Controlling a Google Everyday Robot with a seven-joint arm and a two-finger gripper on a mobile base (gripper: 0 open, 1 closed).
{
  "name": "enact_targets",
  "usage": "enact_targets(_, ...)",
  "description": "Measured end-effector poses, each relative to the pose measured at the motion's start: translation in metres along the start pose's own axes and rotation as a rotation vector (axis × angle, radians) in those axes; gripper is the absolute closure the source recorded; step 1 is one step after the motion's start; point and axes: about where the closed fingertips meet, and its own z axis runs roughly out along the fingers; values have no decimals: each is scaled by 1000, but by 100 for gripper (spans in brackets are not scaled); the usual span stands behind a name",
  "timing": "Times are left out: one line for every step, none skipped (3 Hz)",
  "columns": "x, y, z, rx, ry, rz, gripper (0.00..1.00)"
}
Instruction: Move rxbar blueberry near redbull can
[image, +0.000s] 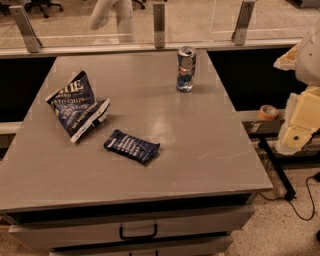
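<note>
The rxbar blueberry (132, 146) is a small flat navy wrapper with white lettering, lying flat on the grey table (200, 150), left of centre toward the front. The redbull can (185, 69) stands upright near the table's back edge, well behind and to the right of the bar. My gripper (296, 131) and its cream-coloured arm parts hang off the table's right side, beyond the edge, far from both the bar and the can. It holds nothing that I can see.
A larger navy chip bag (77, 106) lies at the table's left, just behind and left of the bar. A tape roll (268, 112) sits on a ledge to the right. A drawer handle (138, 232) is below the front edge. A glass railing runs along the back.
</note>
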Motion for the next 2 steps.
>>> enact_targets(0, 0, 0, 0, 0, 0, 0)
enact_targets(-3, 1, -2, 0, -34, -5, 0)
